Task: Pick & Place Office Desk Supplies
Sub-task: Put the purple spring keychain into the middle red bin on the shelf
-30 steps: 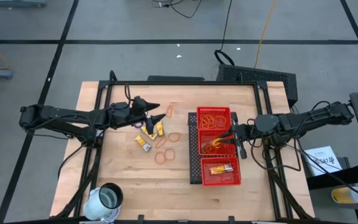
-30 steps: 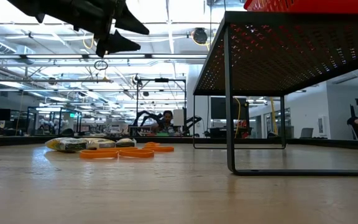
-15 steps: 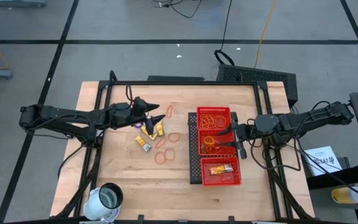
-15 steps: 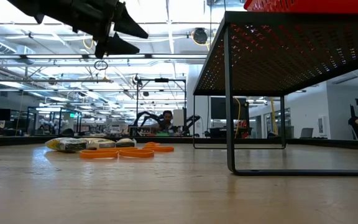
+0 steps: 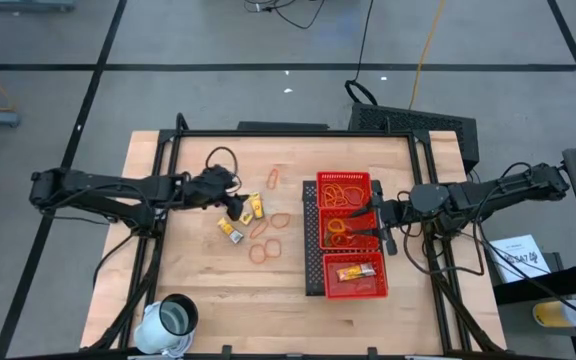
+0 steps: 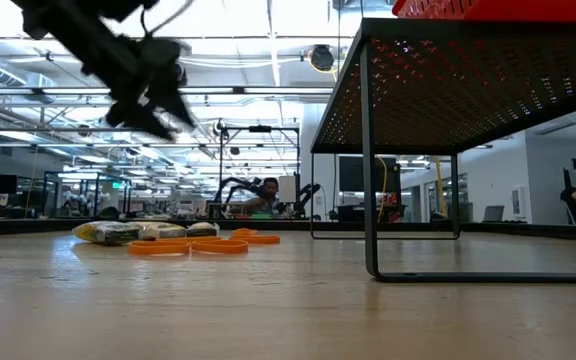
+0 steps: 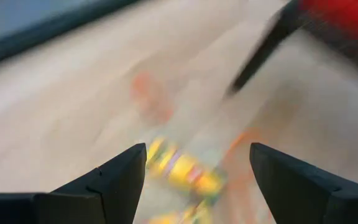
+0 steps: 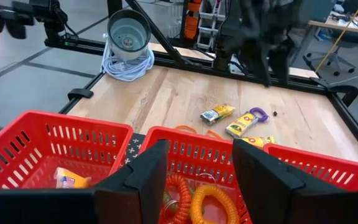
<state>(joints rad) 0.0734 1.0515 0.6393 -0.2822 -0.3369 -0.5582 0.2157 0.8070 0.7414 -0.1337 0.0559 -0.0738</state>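
Yellow packets and orange rubber-band loops lie flat on the wooden table left of the red mesh tray. My left gripper hangs open well above them, tipped downward; in its wrist view a blurred yellow packet shows between the fingers. My right gripper stands open above the tray's middle compartment, where orange rubber bands lie. The near compartment holds a packet, and more bands fill the far one.
The tray stands raised on a black mesh stand at the table's right. A white cup sits at the near left corner. One more loop lies toward the far edge. Bare wood stretches along the near side.
My right gripper has opened and let go of an orange rubber band, which now lies in the tray's middle compartment. My left gripper has tipped its fingers downward and sunk toward the packets, staying open.
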